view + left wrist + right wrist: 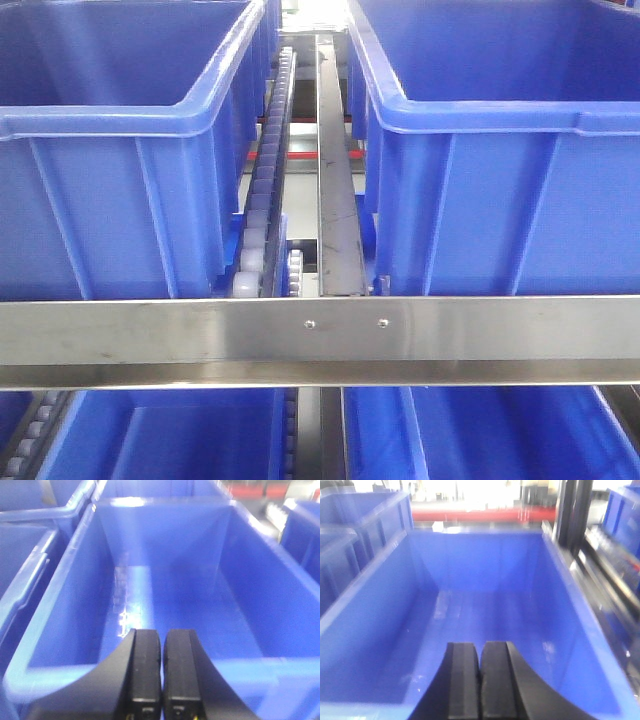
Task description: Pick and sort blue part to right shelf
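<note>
front-facing view shows you the right shelf point(320, 340) close up — its steel front rail crosses the lower middle of the frame, with white roller tracks point(262, 200) running up the centre between two deep blue bins point(120, 170). your left tool point(161, 675) sits at the bottom centre of its wrist view, clenched on nothing, above a bin point(165, 605). your right tool point(480, 680) is likewise clenched — bottom centre, over another bin point(480, 610). no view shows the blue part.
</note>
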